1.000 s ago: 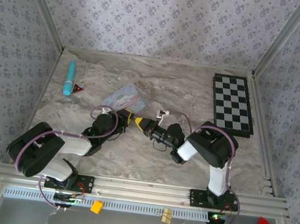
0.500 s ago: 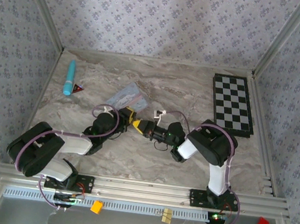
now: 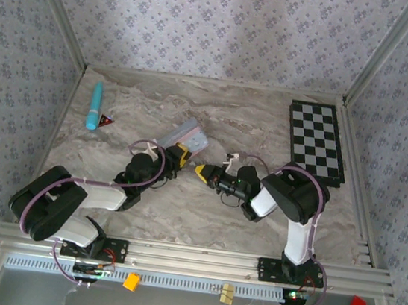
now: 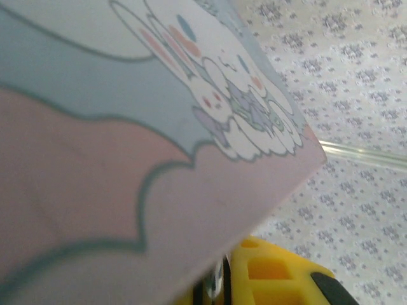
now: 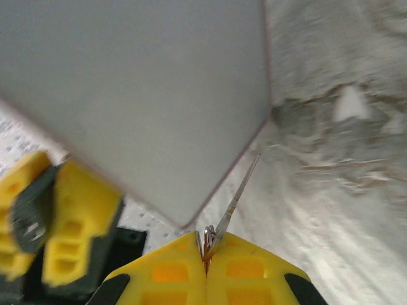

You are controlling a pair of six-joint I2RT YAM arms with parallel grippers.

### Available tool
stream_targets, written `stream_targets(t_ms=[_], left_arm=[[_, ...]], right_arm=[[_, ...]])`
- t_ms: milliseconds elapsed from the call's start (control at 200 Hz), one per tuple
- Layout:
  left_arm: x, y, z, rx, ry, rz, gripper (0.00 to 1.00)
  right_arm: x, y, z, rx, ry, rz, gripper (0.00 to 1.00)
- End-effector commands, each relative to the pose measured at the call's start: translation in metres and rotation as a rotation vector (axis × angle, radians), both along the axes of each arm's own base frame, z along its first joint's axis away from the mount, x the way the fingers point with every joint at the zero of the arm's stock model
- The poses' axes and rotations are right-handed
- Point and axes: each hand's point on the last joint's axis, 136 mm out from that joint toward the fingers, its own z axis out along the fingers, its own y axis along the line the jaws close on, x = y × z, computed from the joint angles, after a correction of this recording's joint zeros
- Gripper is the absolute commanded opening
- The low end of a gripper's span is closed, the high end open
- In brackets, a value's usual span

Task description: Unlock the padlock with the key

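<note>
I'm clamping the tin mid-frame with my left gripper, tipping it up to expose its edge. My right gripper, just right of it, is pinching the key and aiming it there. The padlock is hiding somewhere, can't spot it.

tin — tilted up, shifted right | right hand — drew back right

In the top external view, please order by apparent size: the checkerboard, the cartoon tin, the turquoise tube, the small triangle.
1. checkerboard
2. cartoon tin
3. turquoise tube
4. small triangle
</note>
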Motion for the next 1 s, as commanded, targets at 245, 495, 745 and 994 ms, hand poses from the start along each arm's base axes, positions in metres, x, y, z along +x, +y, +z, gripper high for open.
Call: stream_targets(t_ms=[245, 495, 745, 994], left_arm=[[0.009, -0.001, 0.039, 0.021, -0.156, -0.057, 0.0], [0.008, 0.011, -0.002, 0.256, -0.076, -0.115, 0.0], [0.008, 0.021, -0.029, 0.517, -0.031, -0.212, 0.0], [-0.006, 0.029, -0.064, 0.717, -0.022, -0.321, 0.0]], right_arm=[[-0.012, -0.011, -0.008, -0.065, -0.022, 0.012, 0.0], [-0.034, -0.026, -0.043, -0.191, 0.047, 0.056, 0.0], [-0.057, -0.021, -0.044, -0.352, -0.043, 0.195, 0.0], [-0.088, -0.021, -0.008, -0.592, -0.403, 0.36, 0.0]])
